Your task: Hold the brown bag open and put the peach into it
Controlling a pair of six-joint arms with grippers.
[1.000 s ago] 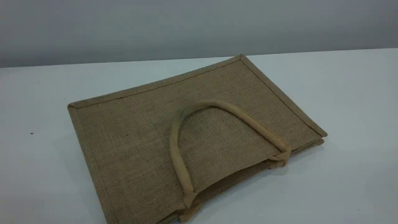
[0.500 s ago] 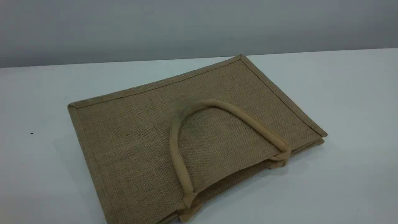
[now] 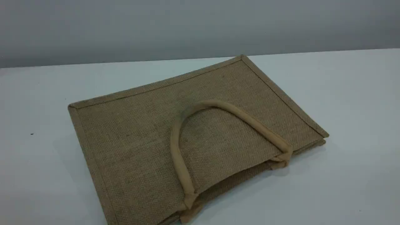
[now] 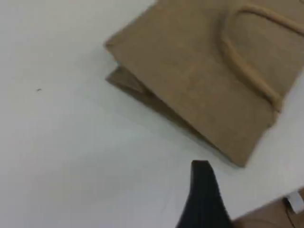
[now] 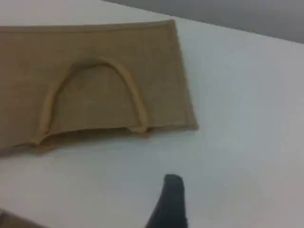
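Observation:
The brown bag (image 3: 134,140) lies flat on the white table, its mouth toward the near right and gaping slightly. One beige loop handle (image 3: 237,114) rests on its top face. The peach is out of view in every frame. Neither arm shows in the scene view. In the left wrist view a dark fingertip (image 4: 203,183) hangs over bare table short of the bag (image 4: 190,71). In the right wrist view a dark fingertip (image 5: 172,194) hangs above the table in front of the bag (image 5: 161,57) and its handle (image 5: 130,90). Nothing is held by either gripper.
The white table (image 3: 350,109) stretches around the bag, with a grey wall (image 3: 200,28) behind its far edge. A tiny dark speck (image 3: 32,134) marks the table at the left. A brown surface with a white tag (image 4: 294,202) shows past the table's edge in the left wrist view.

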